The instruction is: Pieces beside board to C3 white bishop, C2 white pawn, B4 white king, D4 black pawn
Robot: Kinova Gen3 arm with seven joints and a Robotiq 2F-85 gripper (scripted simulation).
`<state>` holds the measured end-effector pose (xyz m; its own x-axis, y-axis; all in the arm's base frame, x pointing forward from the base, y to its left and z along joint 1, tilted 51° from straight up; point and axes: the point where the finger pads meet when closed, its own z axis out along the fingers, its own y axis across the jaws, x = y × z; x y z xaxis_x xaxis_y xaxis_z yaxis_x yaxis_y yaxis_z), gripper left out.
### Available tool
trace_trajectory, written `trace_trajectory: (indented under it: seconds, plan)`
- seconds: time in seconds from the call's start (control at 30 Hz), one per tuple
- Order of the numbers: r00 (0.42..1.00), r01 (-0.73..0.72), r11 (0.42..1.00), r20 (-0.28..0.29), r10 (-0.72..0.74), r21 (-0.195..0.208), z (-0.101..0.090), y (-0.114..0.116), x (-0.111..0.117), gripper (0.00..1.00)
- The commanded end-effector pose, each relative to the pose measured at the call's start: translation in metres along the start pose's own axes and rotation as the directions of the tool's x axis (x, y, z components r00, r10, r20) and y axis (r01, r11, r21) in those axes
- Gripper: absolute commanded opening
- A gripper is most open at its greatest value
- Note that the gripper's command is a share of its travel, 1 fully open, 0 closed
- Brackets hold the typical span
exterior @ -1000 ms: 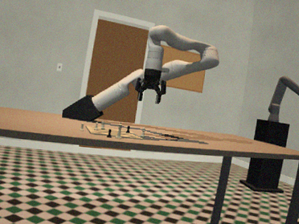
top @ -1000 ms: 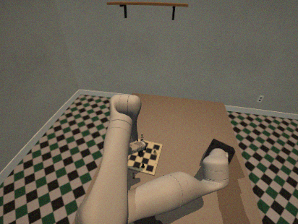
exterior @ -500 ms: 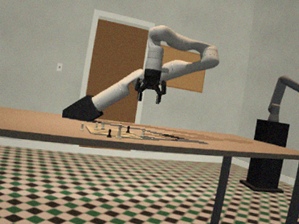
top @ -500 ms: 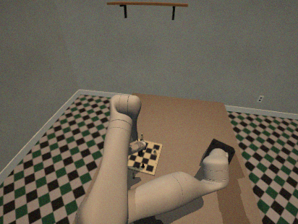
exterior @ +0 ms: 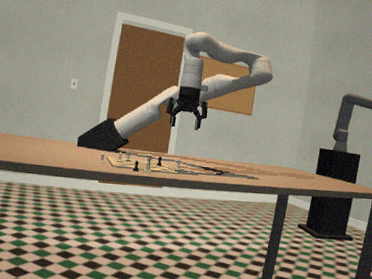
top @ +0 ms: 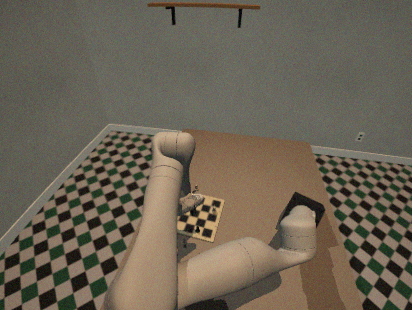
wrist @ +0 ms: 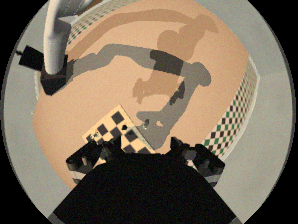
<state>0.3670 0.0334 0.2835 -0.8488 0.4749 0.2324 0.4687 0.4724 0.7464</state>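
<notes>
While the black two-fingered gripper (exterior: 185,124) (wrist: 145,141) hangs well above the wooden table (top: 245,165) (exterior: 257,178) (wrist: 90,82), its jaws stand fully apart, released and grasping nothing; the cream-and-black chequered board (top: 212,239) (exterior: 113,163) (wrist: 120,108) below bears several small pieces, among them an upright black piece (top: 197,229) (exterior: 159,161) (wrist: 124,128); one pale piece (top: 196,188) (exterior: 102,157) stands beside one edge, another small piece (top: 185,245) (exterior: 178,164) (wrist: 146,123) beside the opposite edge, their types too small to tell

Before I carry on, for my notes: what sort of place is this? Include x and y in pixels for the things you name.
Probably a robotics lab or workshop room: a second arm (exterior: 343,117) stands on a black pedestal (exterior: 334,196), and the Kinova's black base (exterior: 102,135) (wrist: 53,84) sits on the table (exterior: 257,184).
</notes>
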Motion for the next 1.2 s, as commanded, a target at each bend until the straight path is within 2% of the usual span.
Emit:
trace_trajectory:
  seconds: [0.0,0.4,0.47,0.57,0.77,0.97,1.03,1.17]
  plan:
    - [1.0,0.029,1.0,0.002,-0.029,-0.002,-0.001,0.0,0.0,1.0]
    - [0.96,0.279,0.96,0.002,-0.279,-0.002,0.003,-0.001,-0.001,1.0]
    - [0.96,0.279,0.96,0.002,-0.279,-0.002,0.003,-0.001,-0.001,1.0]
    - [0.935,0.354,0.935,0.001,-0.354,-0.002,0.004,-0.001,-0.001,1.0]
    - [0.86,0.51,0.86,0.001,-0.51,-0.002,0.006,-0.001,-0.001,1.0]
    - [0.747,0.665,0.747,0.001,-0.665,-0.003,0.009,-0.002,-0.001,1.0]
    - [0.747,0.665,0.747,0.001,-0.665,-0.003,0.009,-0.002,-0.001,1.0]
    - [0.649,0.76,0.649,0.002,-0.76,-0.003,0.011,-0.002,-0.001,1.0]
